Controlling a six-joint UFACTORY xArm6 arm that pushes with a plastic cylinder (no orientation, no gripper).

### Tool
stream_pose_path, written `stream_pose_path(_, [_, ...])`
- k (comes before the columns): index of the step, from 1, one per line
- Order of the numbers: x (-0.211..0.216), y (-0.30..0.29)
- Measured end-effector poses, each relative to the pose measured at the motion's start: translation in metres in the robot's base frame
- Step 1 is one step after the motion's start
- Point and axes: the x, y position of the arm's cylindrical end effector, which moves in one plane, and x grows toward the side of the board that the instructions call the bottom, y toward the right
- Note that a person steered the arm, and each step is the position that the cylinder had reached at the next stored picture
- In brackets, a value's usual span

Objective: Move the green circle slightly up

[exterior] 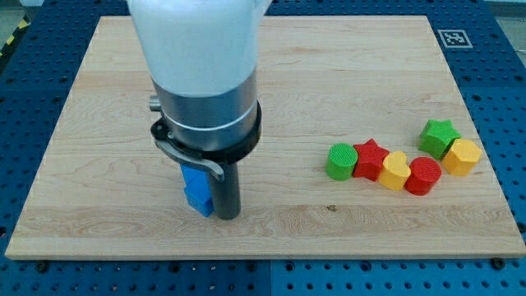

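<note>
Nearest the view's bottom: the rod's tip sits on the wooden board, touching or just beside a blue block at its 9 o'clock; blue block's shape is partly hidden by the rod, can't call it; no pincer on this rig, just a bare rod, so nothing to open or clench.

Further right and a little up: the cluster; green circle is its leftmost piece, touching the red star at its 3 o'clock; then a yellow block, red circle, another yellow block, and the green star at the cluster's 1 o'clock.

Step in hand, my read: approach not yet made; tip is well apart from the green circle, off toward its 8 o'clock.

Next move calls for: clear the blue block without dragging it; travel right; come in at the green circle's 6 o'clock, then a short push toward 12; stay centred, since drifting right would clip the red star or yellow block.
</note>
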Motion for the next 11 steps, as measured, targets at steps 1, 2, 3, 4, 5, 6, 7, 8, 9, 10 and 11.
stream_pose_path(1, [-0.013,-0.001])
stream_pose_path(2, [-0.013,0.001])
stream_pose_path(3, [-0.013,0.047])
stream_pose_path(4, [-0.013,0.118])
stream_pose_path(5, [-0.013,0.135])
stream_pose_path(6, [-0.022,0.133])
stream_pose_path(7, [-0.049,0.133])
stream_pose_path(8, [-0.072,0.133])
stream_pose_path(9, [-0.089,0.133])
stream_pose_path(10, [-0.103,0.133])
stream_pose_path(11, [-0.115,0.133])
